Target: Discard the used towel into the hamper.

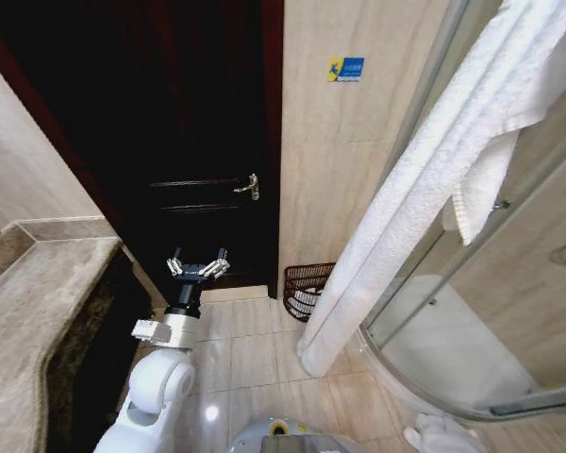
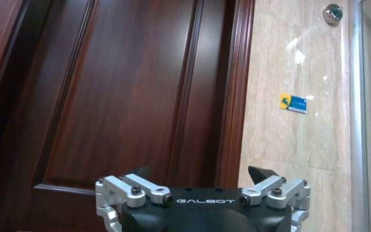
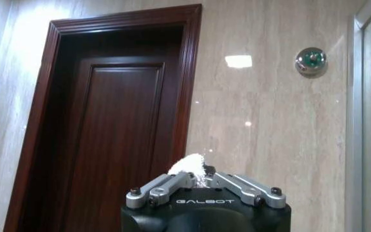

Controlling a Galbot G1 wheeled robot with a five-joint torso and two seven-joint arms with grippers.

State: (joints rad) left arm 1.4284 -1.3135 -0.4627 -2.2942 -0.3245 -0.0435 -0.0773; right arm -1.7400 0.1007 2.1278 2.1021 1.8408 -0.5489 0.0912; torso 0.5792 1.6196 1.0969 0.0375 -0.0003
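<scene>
The used towel [image 1: 424,179], long and white, hangs from the upper right down to just above the floor tiles. Its lower end dangles right beside the hamper [image 1: 307,288], a dark reddish-brown ribbed basket standing on the floor against the wall. In the right wrist view my right gripper [image 3: 196,178] is shut on a tuft of the towel [image 3: 189,165], held high and facing the wall beside the door. My left gripper [image 1: 198,267] is open and holds nothing, raised in front of the dark door; the left wrist view shows the left gripper [image 2: 200,174] with its jaws spread wide.
A dark wooden door [image 1: 198,142] with a metal handle [image 1: 250,187] stands ahead. A stone counter [image 1: 38,302] runs along the left. A curved glass shower enclosure [image 1: 453,359] fills the right, with another white cloth [image 1: 443,436] on the floor before it.
</scene>
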